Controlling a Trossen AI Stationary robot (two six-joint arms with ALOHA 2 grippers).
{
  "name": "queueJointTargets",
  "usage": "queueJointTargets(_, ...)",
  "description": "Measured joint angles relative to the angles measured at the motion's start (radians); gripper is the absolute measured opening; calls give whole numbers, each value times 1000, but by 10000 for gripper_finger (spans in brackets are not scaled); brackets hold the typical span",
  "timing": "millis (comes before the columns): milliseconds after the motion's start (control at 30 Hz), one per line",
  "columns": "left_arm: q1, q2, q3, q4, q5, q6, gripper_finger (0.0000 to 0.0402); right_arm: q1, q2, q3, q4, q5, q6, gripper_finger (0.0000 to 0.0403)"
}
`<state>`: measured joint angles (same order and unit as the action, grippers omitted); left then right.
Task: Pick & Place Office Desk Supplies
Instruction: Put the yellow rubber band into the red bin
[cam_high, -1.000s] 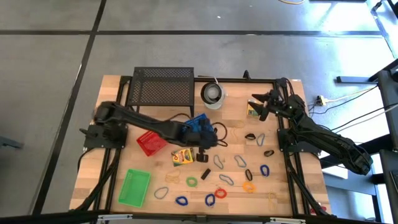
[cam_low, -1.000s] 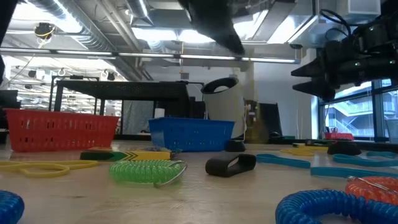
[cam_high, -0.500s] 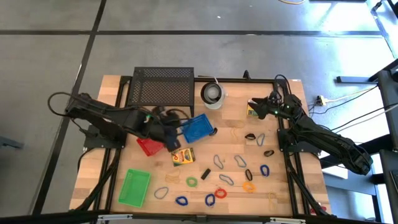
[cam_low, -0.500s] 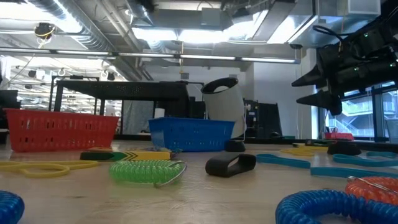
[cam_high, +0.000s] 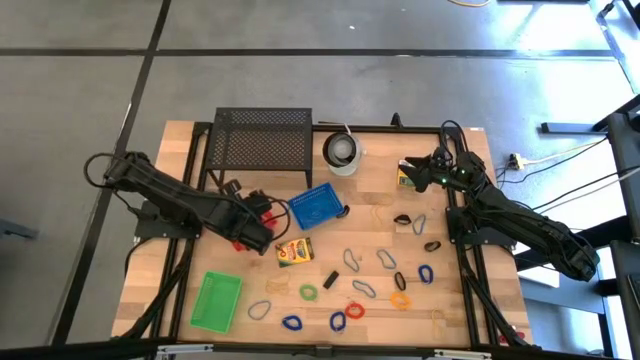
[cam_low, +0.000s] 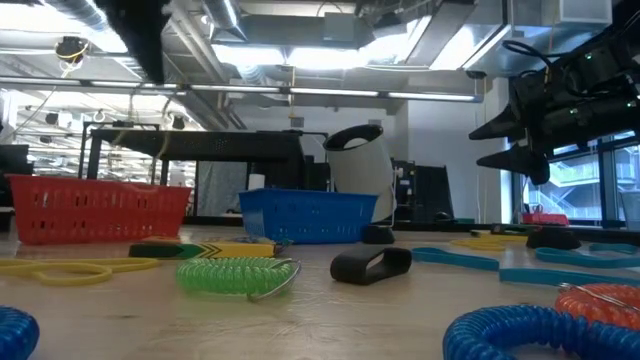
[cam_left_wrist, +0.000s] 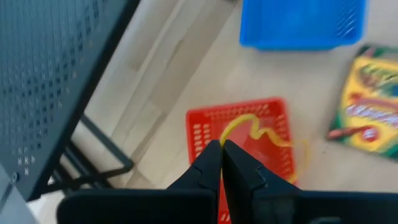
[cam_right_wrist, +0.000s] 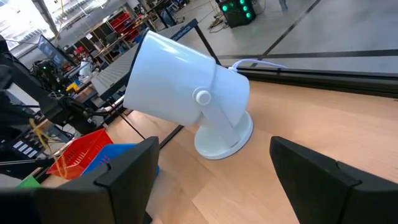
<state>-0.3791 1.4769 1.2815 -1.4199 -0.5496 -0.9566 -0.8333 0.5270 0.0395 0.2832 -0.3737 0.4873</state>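
My left gripper (cam_high: 258, 222) hovers over the red basket (cam_left_wrist: 273, 124), shut on a thin yellow loop (cam_left_wrist: 261, 134). Near it are the blue basket (cam_high: 317, 206) and a flat yellow-and-green crayon box (cam_high: 294, 250). Several coloured loops (cam_high: 345, 300) and a black clip (cam_high: 329, 279) lie on the near right part of the table. My right gripper (cam_high: 412, 170) waits open at the far right, above a second crayon box (cam_high: 405, 180). It faces the white lamp (cam_right_wrist: 193, 99), and nothing is between its fingers (cam_right_wrist: 124, 171). My left gripper pinches the yellow loop at one end (cam_left_wrist: 227, 130) between its two fingertips. The fingers slant down from above. The loop trails away from the tips over the red basket. I cannot tell whether its free end rests in the basket.
A black mesh stand (cam_high: 262, 140) occupies the far left, with the white lamp (cam_high: 342, 152) beside it. A green basket (cam_high: 217, 300) sits near the front left. Bare wood shows between the green basket and the loops.
My left gripper has swung from above the blue basket toward the table's left, rolling and tipping as it went. It is now over the red basket and stays shut. My right gripper has rolled a little in place.
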Motion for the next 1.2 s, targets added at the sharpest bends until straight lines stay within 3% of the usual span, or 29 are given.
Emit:
queueJointTargets(200, 0, 0, -80, 2, 22, -18, 4, 0, 0, 0, 0, 0, 1, 311)
queueJointTargets(433, 0, -10, -92, -23, 47, -18, 4, 0, 0, 0, 0, 0, 1, 311)
queueJointTargets(967, 0, -290, -90, -27, 4, -143, 4, 0, 0, 0, 0, 0, 1, 311)
queueJointTargets(1200, 0, -289, -107, -17, -1, -159, 4, 0, 0, 0, 0, 0, 1, 311)
